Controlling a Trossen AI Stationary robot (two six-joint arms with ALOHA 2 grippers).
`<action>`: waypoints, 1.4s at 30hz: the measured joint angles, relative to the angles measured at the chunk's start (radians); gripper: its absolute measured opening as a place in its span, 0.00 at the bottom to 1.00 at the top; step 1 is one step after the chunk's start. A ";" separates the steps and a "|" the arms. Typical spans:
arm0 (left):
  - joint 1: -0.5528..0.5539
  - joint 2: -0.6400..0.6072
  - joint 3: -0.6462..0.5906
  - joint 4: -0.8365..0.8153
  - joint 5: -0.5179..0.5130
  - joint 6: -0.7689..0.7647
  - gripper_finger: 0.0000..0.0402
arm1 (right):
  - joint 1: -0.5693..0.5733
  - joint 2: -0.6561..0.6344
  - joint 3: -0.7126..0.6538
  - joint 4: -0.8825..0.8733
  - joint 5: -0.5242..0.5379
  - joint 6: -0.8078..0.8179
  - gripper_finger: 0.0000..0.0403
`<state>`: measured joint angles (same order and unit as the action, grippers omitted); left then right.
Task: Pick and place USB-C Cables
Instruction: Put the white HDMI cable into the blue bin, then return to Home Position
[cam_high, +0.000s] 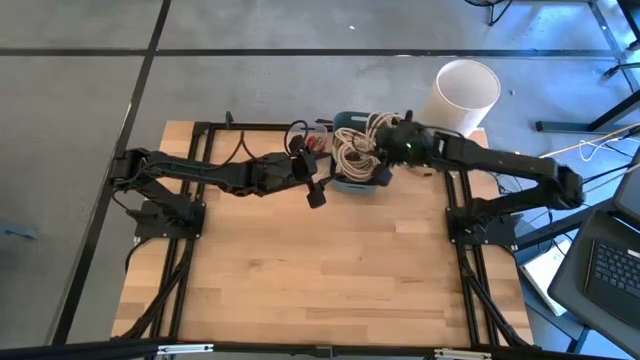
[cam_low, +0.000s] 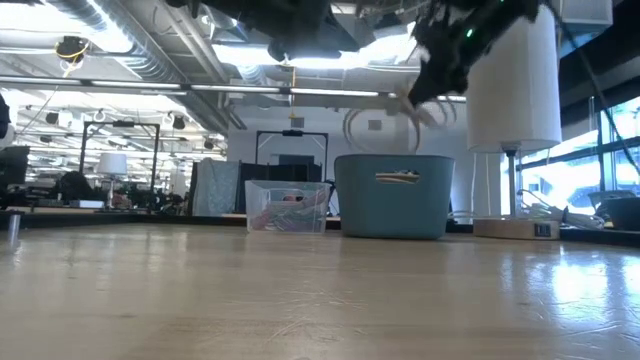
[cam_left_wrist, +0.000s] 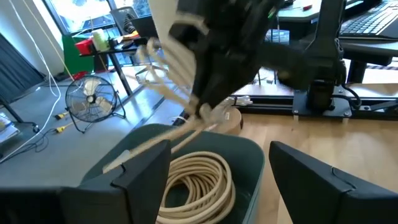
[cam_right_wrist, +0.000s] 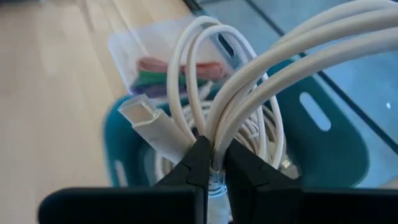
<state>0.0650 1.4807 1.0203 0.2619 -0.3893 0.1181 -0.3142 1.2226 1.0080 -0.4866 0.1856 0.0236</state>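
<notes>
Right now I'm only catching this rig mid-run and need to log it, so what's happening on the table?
The right pincer is shut on a cream-white coiled cable, holding it in the air above the teal bin at the table's far edge. Another cream coil already lies inside that bin. Next to the bin sits a clear container with coloured cable bundles. The left pincer is open and empty, hovering close beside the bin and facing it.

Both arms are dark, jointed and slim, with black wiring along their links. The right gripper (cam_right_wrist: 212, 163) has two black fingers tapering to thin tips. A small green light glows just behind it.
</notes>
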 joint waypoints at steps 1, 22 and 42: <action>0.000 0.000 0.000 0.000 0.000 0.000 0.66 | -0.021 0.020 0.000 0.001 -0.014 -0.008 0.07; 0.000 0.000 0.000 0.001 -0.002 0.000 0.66 | -0.122 0.379 0.000 0.049 -0.325 -0.047 0.07; 0.000 0.000 0.000 0.001 -0.002 0.000 0.66 | -0.122 0.366 0.003 0.030 -0.277 -0.058 0.46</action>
<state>0.0650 1.4807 1.0203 0.2624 -0.3912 0.1182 -0.4366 1.5882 1.0114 -0.4568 -0.0909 -0.0345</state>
